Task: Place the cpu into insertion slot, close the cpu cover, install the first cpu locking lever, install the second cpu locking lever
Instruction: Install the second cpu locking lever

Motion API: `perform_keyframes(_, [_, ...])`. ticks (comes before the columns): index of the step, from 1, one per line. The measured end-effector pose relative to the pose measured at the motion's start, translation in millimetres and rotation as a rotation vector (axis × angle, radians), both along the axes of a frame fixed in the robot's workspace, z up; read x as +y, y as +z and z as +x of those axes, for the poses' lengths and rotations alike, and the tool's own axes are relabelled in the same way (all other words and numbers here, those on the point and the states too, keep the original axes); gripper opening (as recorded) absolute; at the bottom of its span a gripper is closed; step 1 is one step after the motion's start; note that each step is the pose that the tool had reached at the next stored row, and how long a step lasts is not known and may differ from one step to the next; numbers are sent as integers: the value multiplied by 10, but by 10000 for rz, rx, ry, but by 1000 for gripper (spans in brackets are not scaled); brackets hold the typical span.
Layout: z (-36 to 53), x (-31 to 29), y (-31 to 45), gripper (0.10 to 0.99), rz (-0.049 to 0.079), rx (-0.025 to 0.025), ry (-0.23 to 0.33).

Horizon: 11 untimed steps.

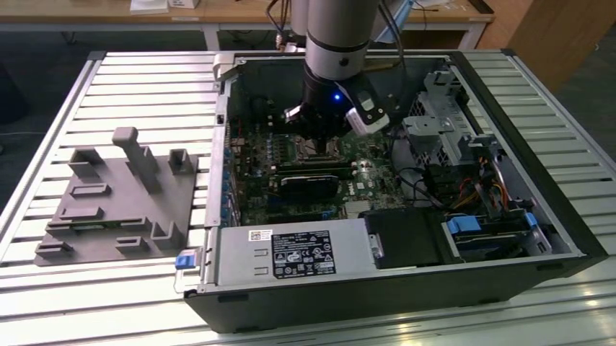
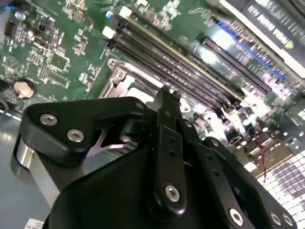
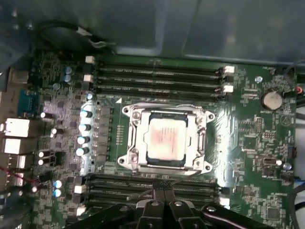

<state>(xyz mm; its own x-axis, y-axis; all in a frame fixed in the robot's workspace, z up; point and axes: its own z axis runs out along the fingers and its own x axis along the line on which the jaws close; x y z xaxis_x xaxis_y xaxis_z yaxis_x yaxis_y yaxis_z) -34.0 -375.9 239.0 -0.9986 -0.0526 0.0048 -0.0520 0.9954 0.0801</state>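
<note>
Slatted metal desk [image 1: 144, 79] carries an open computer case [image 1: 539, 216] and, to the exterior view's left, a grey fixture block [image 1: 115, 202]. A wooden bench [image 1: 231, 11] stands behind. Inside the case lies the green motherboard [image 3: 248, 129]. The cpu [image 3: 166, 138] sits in the insertion slot [image 3: 138, 164], with the cpu cover [image 3: 164, 110] down around it. The pincer [image 3: 163, 193], fingers pressed together and gripping nothing, hangs over the memory slots [image 3: 147, 188] beside the socket.
</note>
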Motion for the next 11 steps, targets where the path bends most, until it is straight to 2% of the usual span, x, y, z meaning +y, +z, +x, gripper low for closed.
perform_keyframes(6, [-173, -25, -34, 106, 2, -1, -1])
perform_keyframes(11, [-190, -29, -61, 106, 1, 28, -31])
